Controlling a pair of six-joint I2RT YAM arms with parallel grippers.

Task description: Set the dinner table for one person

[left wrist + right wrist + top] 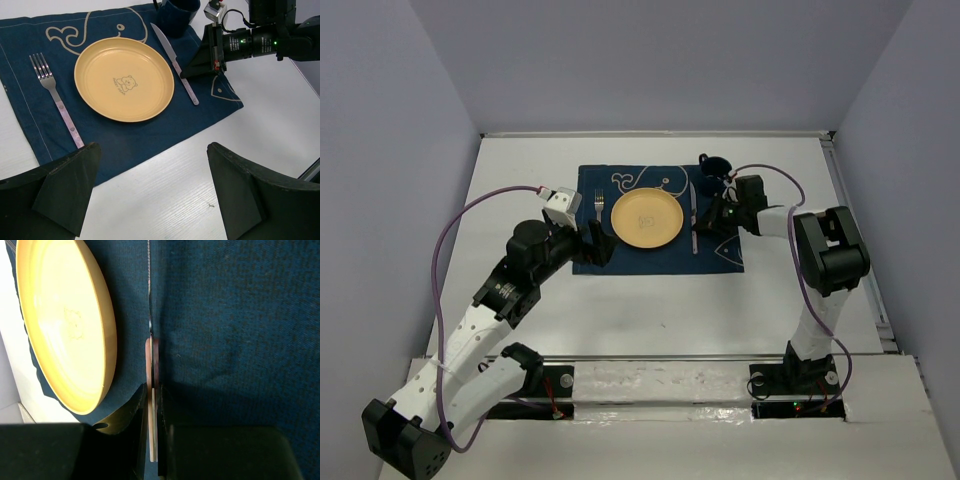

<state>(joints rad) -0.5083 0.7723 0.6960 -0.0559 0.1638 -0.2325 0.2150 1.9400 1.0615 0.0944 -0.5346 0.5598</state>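
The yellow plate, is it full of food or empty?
Empty. The yellow plate shows only a small bear drawing in its middle, no food, lying flat on the navy placemat.

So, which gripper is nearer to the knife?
Right. The right gripper grips the knife by its handle; the left gripper hovers open over the placemat near the fork.

This looks to me like a lab test booth: bare lavender walls point(660, 60) box in a white table point(650, 310).
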